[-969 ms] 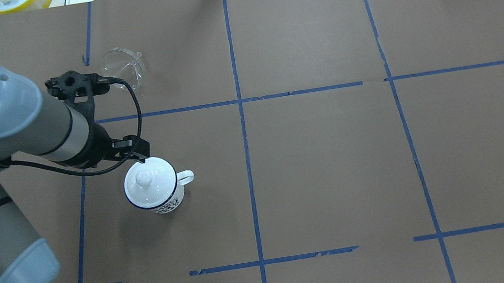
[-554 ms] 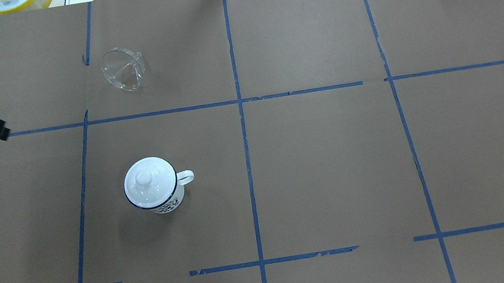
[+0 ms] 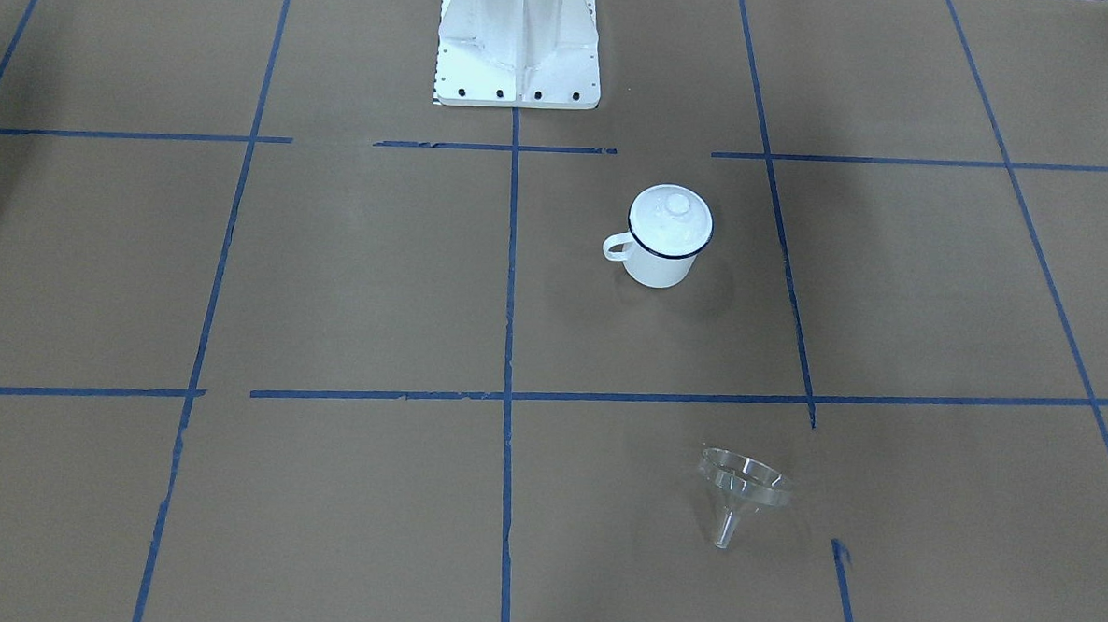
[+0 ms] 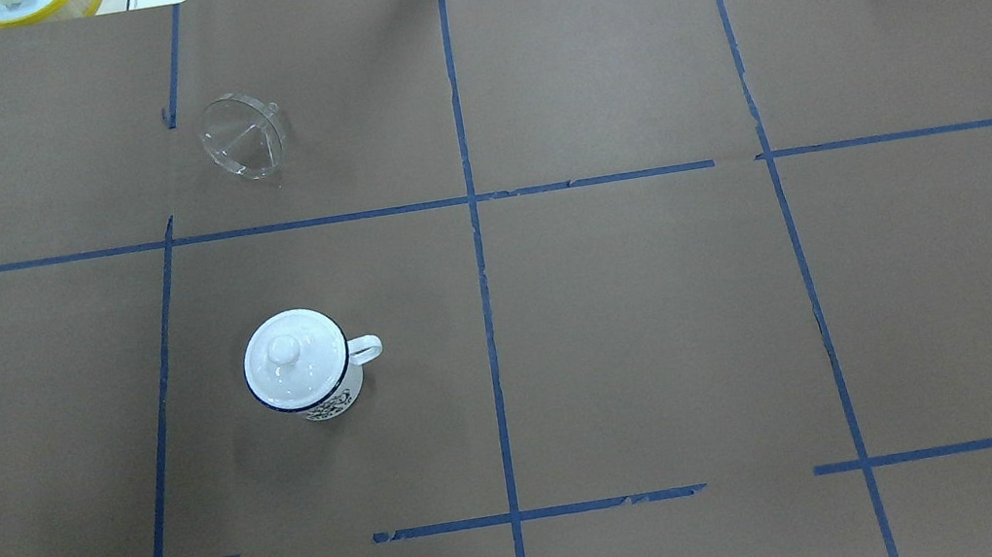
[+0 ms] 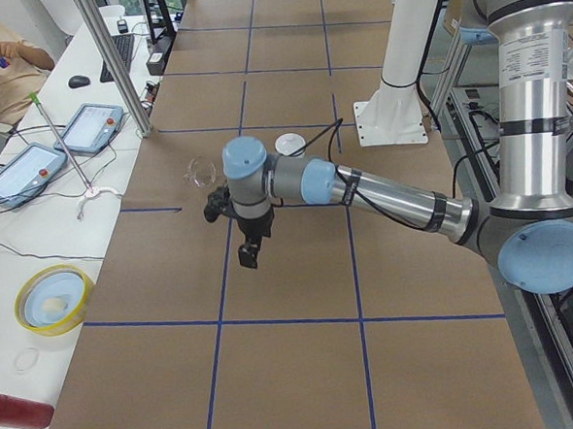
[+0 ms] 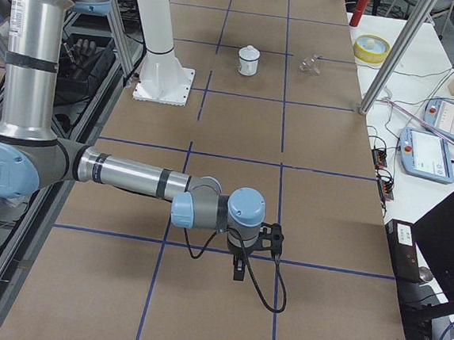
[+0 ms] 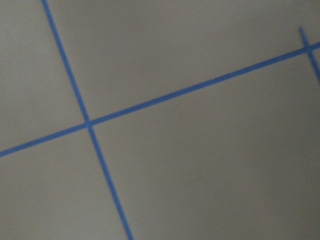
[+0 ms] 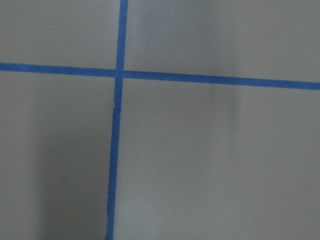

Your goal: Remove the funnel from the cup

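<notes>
The clear funnel (image 4: 242, 139) lies on its side on the brown table paper, apart from the cup and outside it; it also shows in the front view (image 3: 738, 487). The white cup (image 4: 333, 403) with a dark blue rim stands upright with a white knobbed lid (image 4: 283, 352) on top, its handle to the overhead view's right. It also shows in the front view (image 3: 657, 267). My left gripper (image 5: 250, 254) shows only in the left side view, well away from both. My right gripper (image 6: 238, 270) shows only in the right side view, far from them. I cannot tell whether either is open or shut.
The white robot base (image 3: 519, 38) stands at the table's robot side. A yellow bowl (image 5: 53, 299), two tablets (image 5: 91, 127), a metal pole (image 5: 112, 65) and a seated operator (image 5: 4, 57) are off the far edge. Blue tape lines grid the paper.
My left arm has pulled back to the left, away from the cup and funnel, and left the overhead view. The funnel and the lidded cup have not moved.
</notes>
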Tool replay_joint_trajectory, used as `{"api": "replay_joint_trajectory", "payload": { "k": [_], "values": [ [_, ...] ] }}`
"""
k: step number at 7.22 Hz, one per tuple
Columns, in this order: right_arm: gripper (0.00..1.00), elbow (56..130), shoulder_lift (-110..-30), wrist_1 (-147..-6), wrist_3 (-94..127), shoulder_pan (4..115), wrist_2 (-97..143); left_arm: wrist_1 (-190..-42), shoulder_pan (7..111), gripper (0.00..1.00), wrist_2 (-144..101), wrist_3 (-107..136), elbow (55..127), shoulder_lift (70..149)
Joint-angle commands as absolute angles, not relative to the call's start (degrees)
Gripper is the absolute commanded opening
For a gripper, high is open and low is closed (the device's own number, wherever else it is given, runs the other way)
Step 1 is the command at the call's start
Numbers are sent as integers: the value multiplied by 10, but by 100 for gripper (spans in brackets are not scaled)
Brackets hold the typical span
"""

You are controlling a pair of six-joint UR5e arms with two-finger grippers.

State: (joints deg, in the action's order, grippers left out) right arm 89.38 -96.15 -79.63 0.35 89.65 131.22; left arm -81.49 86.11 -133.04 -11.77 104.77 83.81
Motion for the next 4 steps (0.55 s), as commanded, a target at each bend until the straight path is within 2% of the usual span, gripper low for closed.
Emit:
{"api": "replay_joint_trajectory", "payload": {
  "k": [1, 4],
  "values": [
    [100, 894, -962, -796, 4, 896, 1312, -824, 898, 100, -1331, -134, 1010, 831],
    [100, 894, -962, -796, 4, 896, 1312, -827, 903, 100, -1333, -127, 989, 838]
  ]
}}
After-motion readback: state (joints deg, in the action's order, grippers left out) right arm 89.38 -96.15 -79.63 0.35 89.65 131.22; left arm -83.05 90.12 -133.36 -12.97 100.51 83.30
